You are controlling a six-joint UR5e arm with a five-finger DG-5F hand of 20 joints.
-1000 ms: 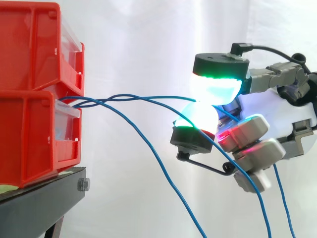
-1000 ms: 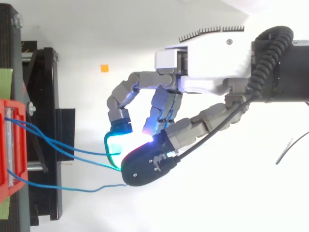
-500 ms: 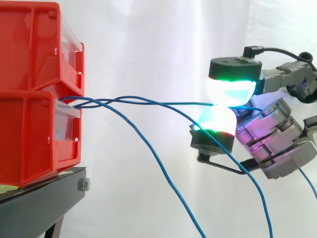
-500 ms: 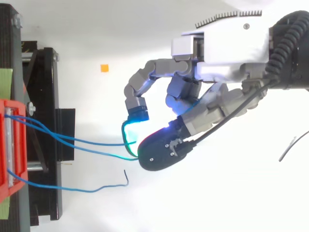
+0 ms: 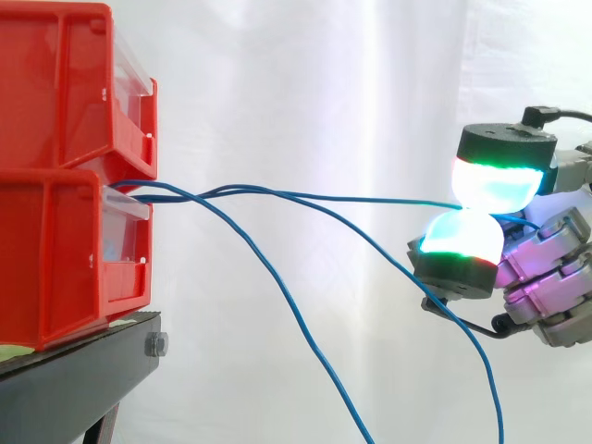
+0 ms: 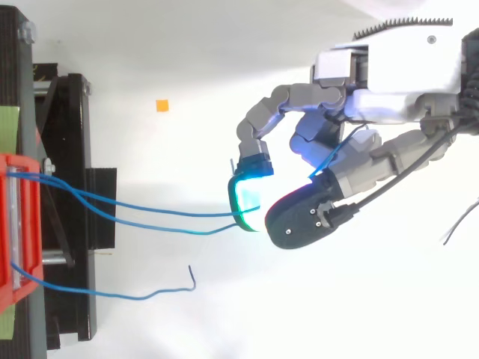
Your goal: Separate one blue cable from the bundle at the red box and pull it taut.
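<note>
Side view: white curtain (image 5: 305, 92) fills the bkgd, folds hanging top to bottom. At left, two red bins (image 5: 55, 250) stacked one on the other, sitting on a black stand (image 5: 83, 361) w/ a bolt head on its front edge. The lower bin has a clear front panel; anything printed there is too blurred to tell.

The hand (image 5: 550, 268) is at the right edge, and it's a pinch! Two glowing green-cyan pads (image 5: 498, 185) are pressed together, one above the other, nipping the blue cable (image 5: 351, 195) between them. The other fingers are curled in behind, glowing magenta. That cable leaves the gap between the bins and runs nearly straight and level across mid-frame to the pads.

Two other blue cables (image 5: 314, 344) come from the same gap, sag down and go off the bottom edge.

Top view: white floor (image 6: 187, 60), bright and plain, w/ a small orange square (image 6: 162, 105) at upper left and a strip of green tape (image 6: 7, 127) on the left edge by the stand. One loose cable end (image 6: 191, 275) curls up at lower centre, well apart from the hand.
</note>
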